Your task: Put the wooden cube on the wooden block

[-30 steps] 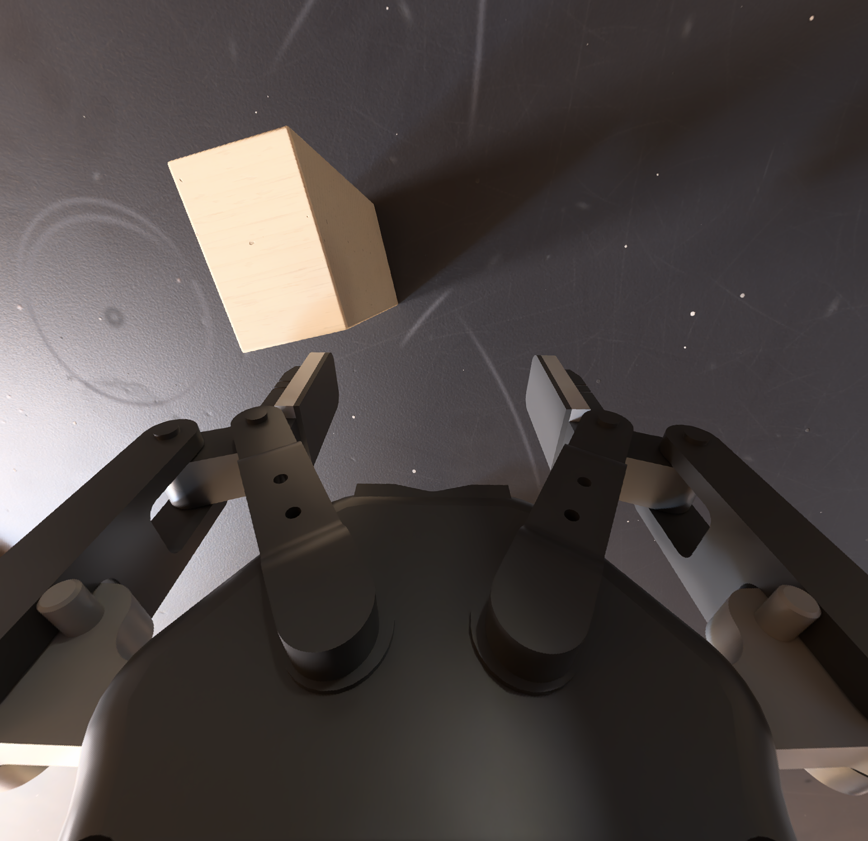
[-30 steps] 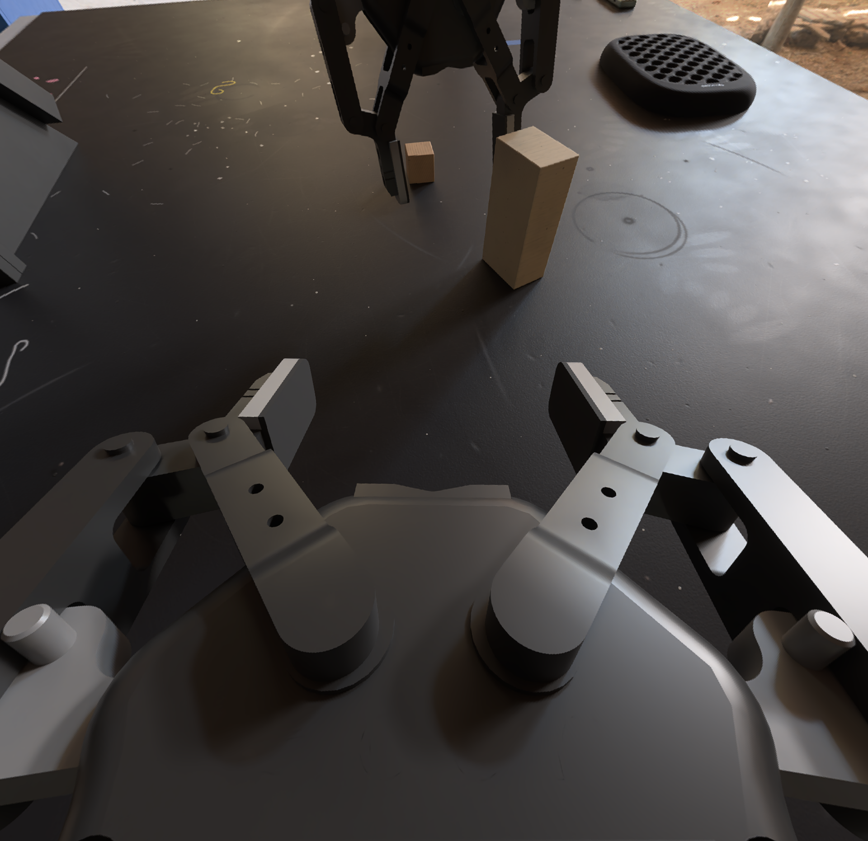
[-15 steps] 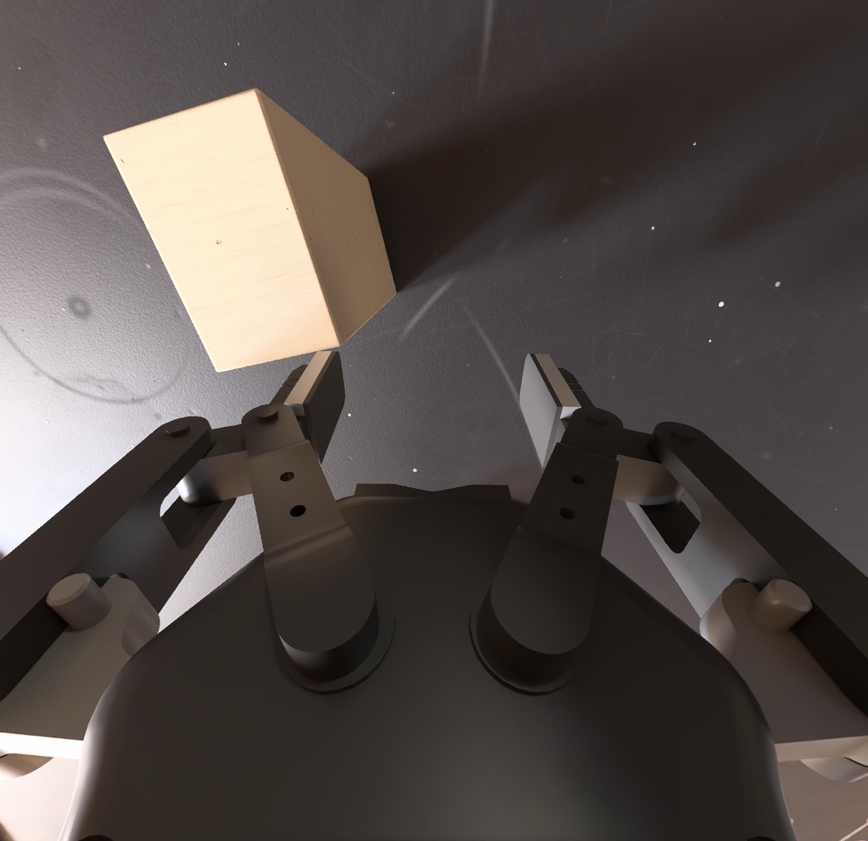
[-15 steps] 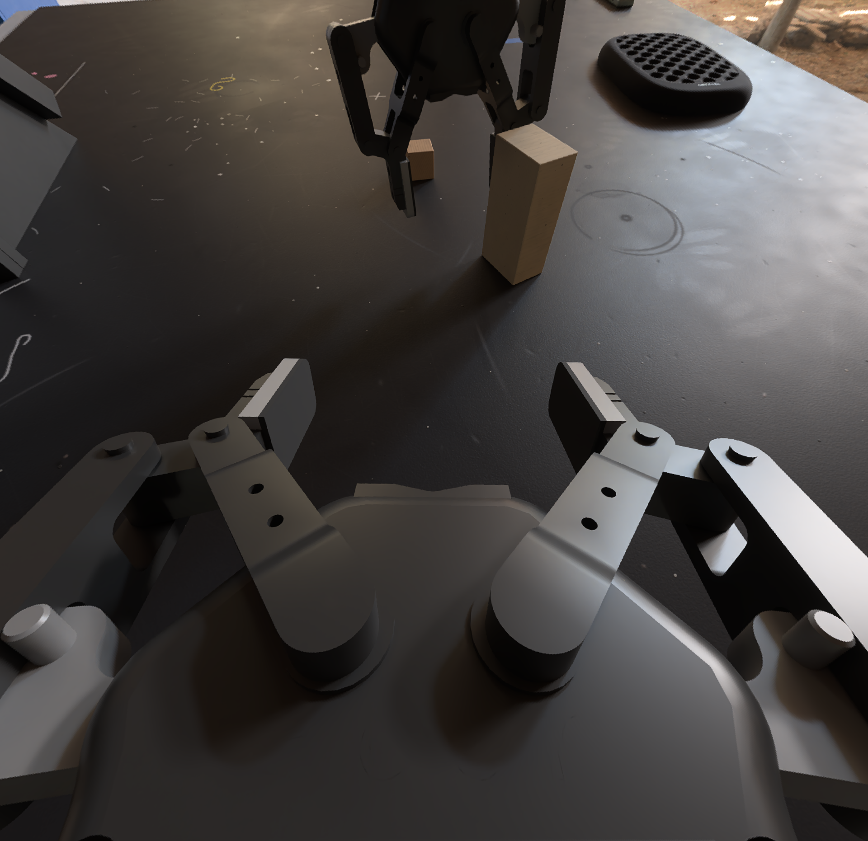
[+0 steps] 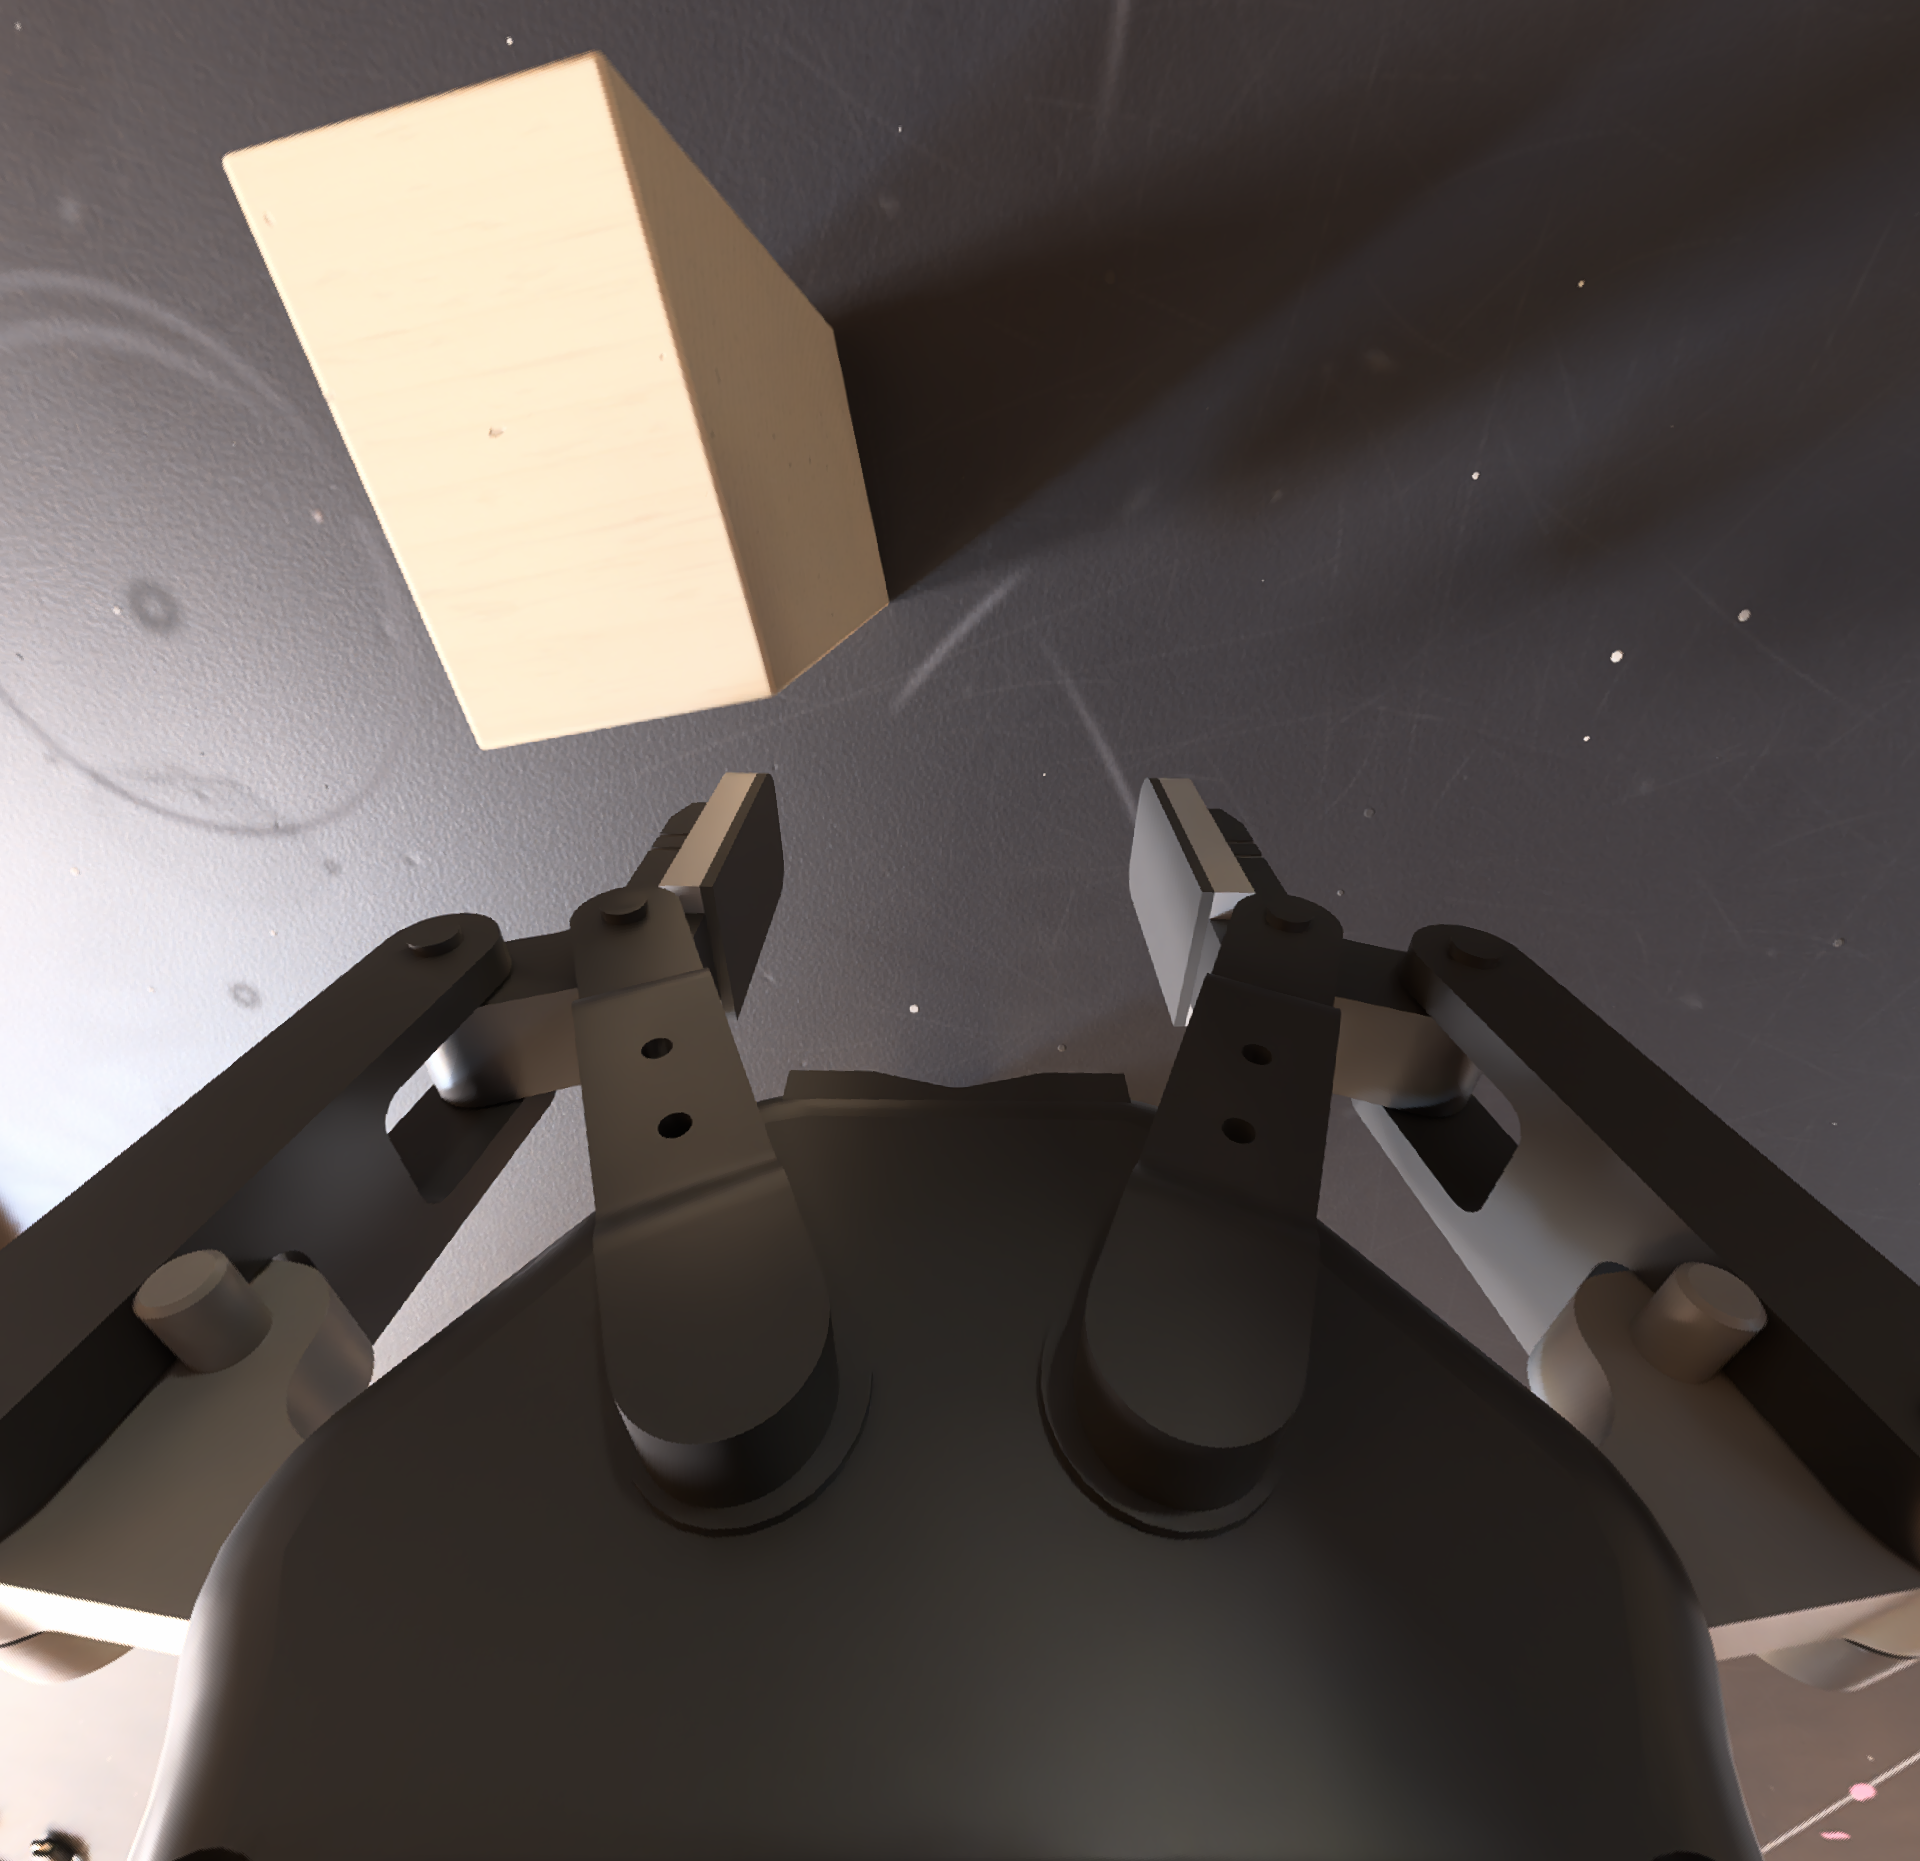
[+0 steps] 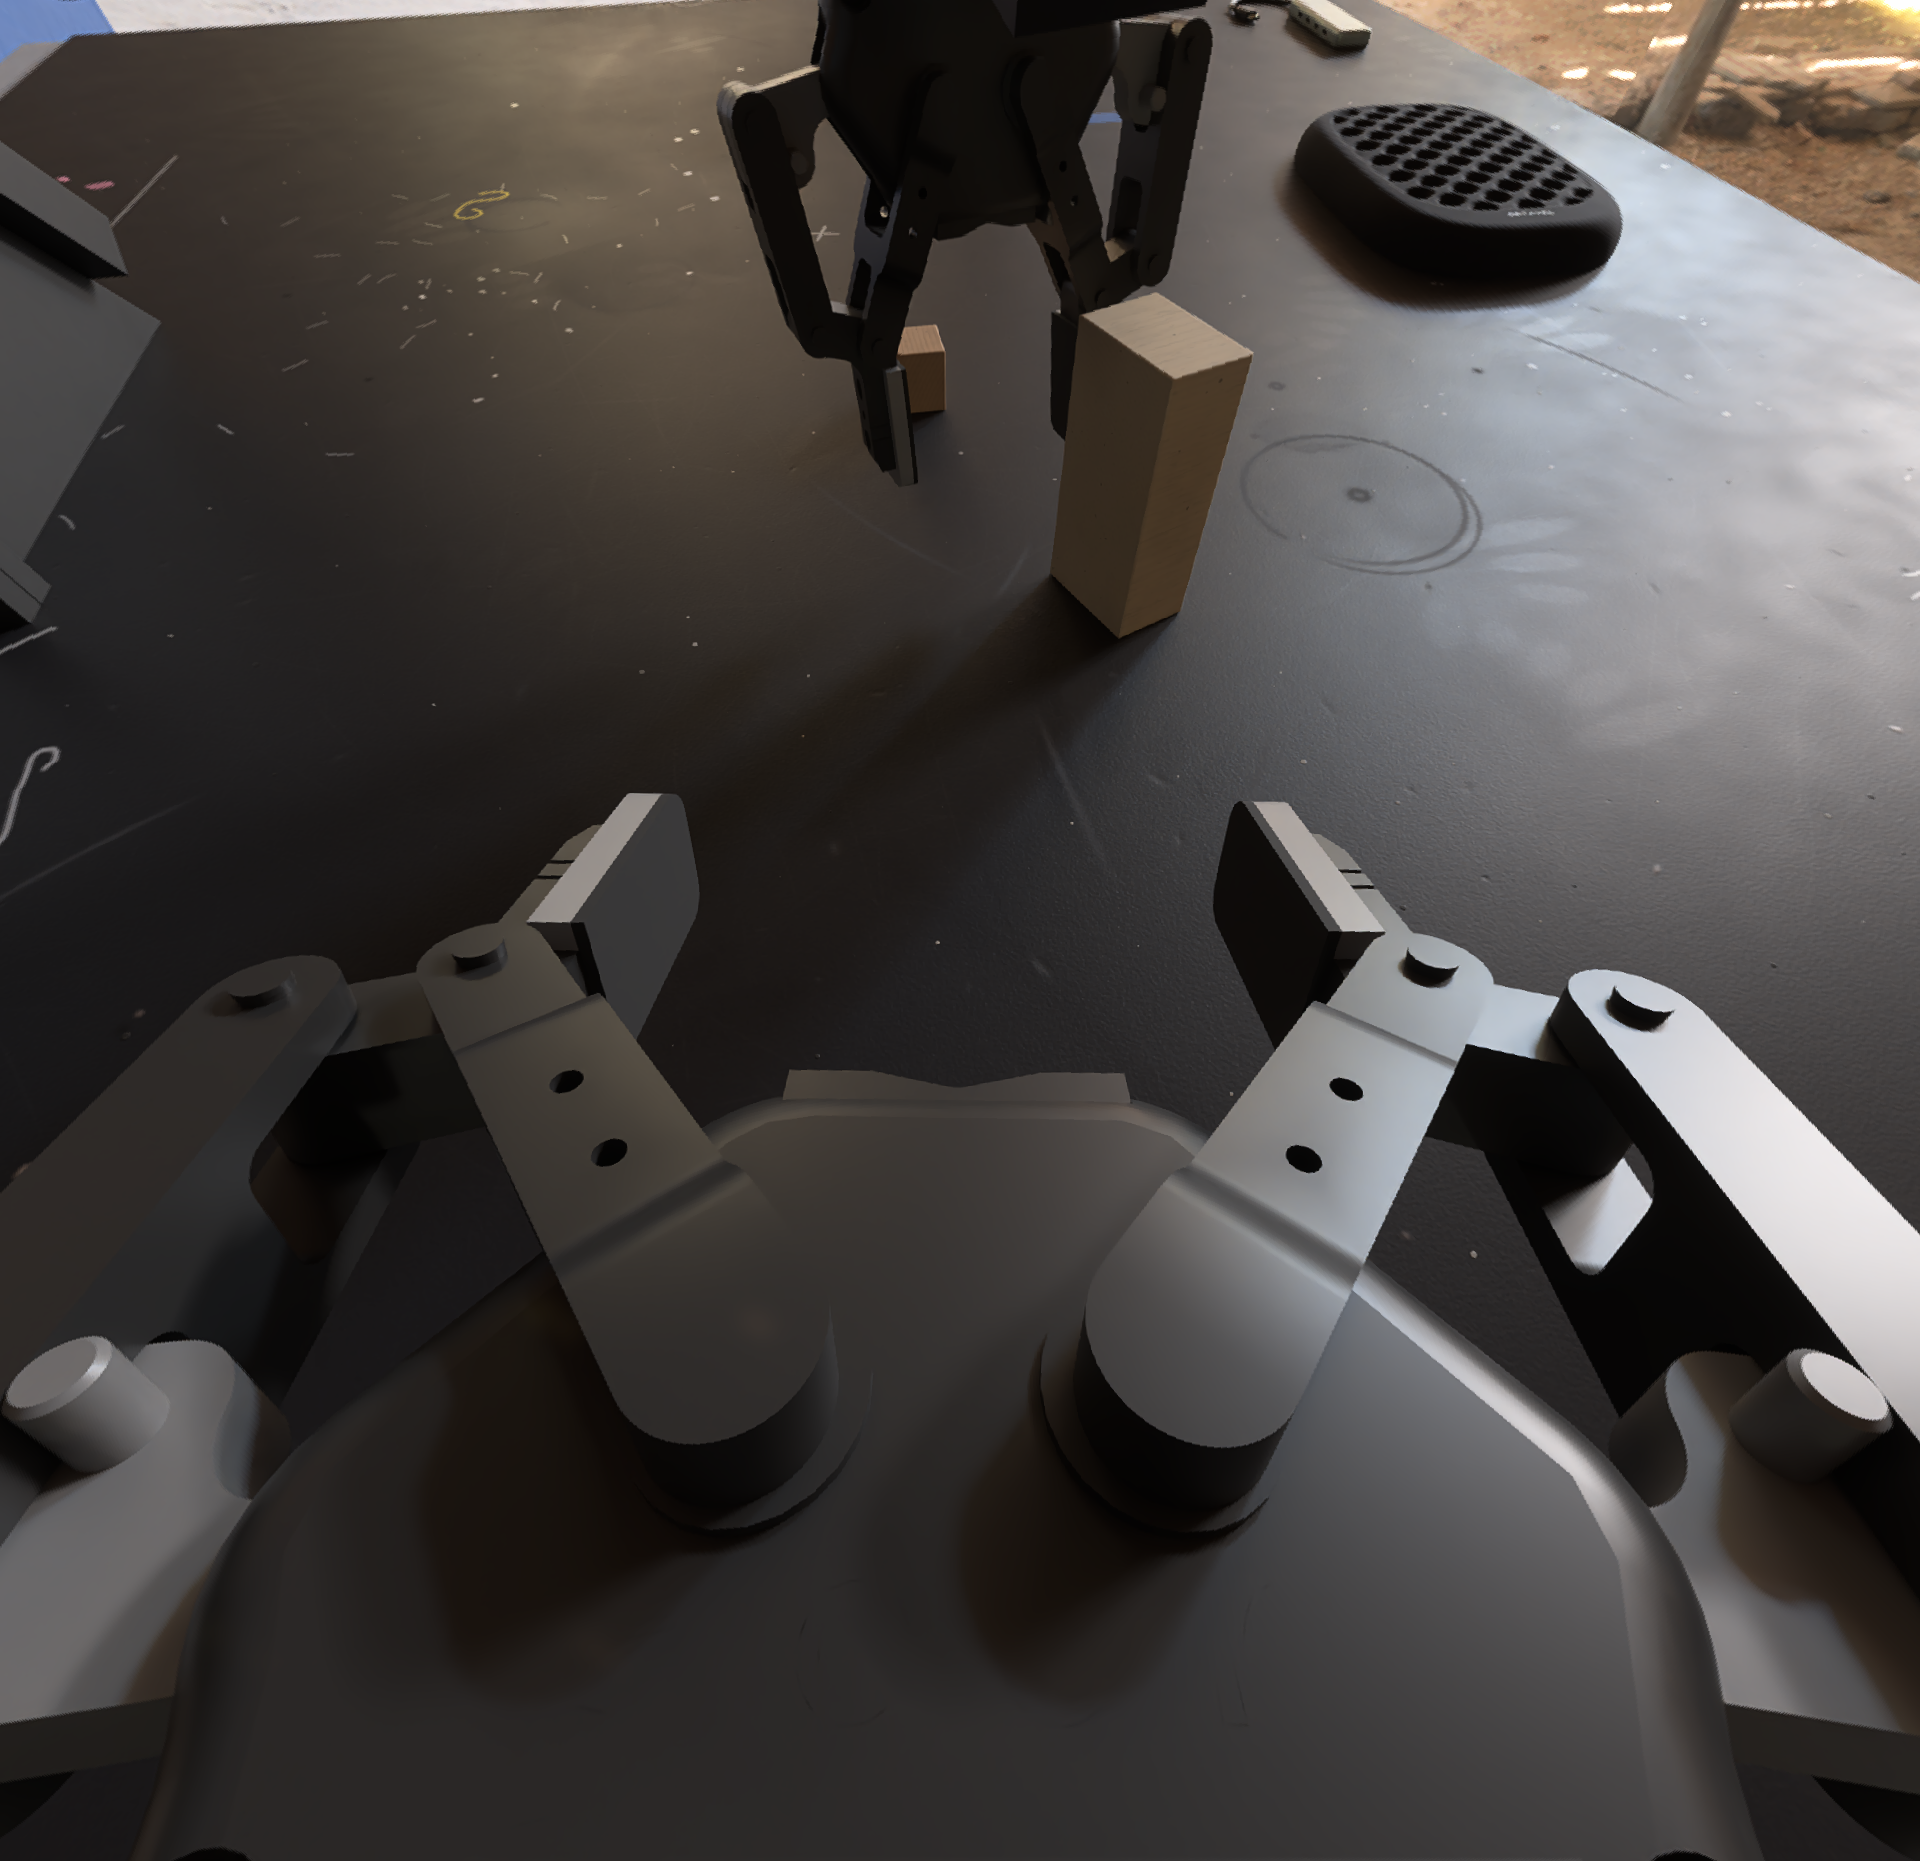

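Observation:
The tall wooden block (image 6: 1148, 471) stands upright on the dark table (image 6: 520, 616). In the left wrist view its pale top (image 5: 540, 398) is up and to the left of my left gripper (image 5: 956, 814), which is open and empty. From the right wrist view, the left gripper (image 6: 982, 429) hangs over the table with one finger close beside the block's top. The small wooden cube (image 6: 923, 367) lies on the table just behind that gripper; the left wrist view does not show it. My right gripper (image 6: 956, 855) is open and empty, well in front of the block.
A black perforated pad (image 6: 1455, 190) lies at the back right, with a small grey device and cable (image 6: 1325, 24) behind it. A grey box (image 6: 52, 357) stands at the left edge. A faint ring mark (image 6: 1361, 502) is right of the block.
The left gripper has moved closer to the block, which now looks larger in its view, and its fingers stand slightly nearer together. The right gripper has moved slightly; the block and cube have not moved.

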You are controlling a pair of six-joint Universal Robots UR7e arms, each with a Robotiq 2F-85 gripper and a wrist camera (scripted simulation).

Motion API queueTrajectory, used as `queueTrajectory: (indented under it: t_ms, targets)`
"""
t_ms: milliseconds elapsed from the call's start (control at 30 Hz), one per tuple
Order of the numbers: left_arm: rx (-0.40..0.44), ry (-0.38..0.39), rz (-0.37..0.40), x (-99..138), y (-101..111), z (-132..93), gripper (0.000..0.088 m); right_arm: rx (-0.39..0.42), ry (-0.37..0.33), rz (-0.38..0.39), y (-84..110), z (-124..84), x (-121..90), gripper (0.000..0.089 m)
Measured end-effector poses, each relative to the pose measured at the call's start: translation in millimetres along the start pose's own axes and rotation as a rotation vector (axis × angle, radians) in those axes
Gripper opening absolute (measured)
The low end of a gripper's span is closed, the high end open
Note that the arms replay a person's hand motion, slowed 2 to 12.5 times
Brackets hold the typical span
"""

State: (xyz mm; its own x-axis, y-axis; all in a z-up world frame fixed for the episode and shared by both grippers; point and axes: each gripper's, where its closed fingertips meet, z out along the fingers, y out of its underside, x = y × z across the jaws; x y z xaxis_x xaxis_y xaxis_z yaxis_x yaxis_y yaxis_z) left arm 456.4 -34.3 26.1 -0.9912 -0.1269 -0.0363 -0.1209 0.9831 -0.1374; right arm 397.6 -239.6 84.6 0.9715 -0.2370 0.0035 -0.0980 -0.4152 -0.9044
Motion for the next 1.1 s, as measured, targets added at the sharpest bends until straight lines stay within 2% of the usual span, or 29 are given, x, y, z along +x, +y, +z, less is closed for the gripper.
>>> queueTrajectory:
  t_ms: [267,533,800,1100]
  targets:
    - [0.0,-0.016,-0.044,-4,9,-13,0.0526,0.003,0.001,0.005,1.2,-2,-1,0.0854]
    - [0.029,-0.052,-0.109,-13,13,-35,0.0453,0.001,-0.001,0.009,3.6,-3,-3,0.0854]
    - [0.105,-0.054,-0.198,-21,1,-59,0.0403,0.003,0.001,0.008,4.7,-4,-4,0.0854]
    - [0.154,-0.029,-0.296,-27,-18,-75,0.0402,0.003,0.004,0.015,6.0,-5,-5,0.0853]
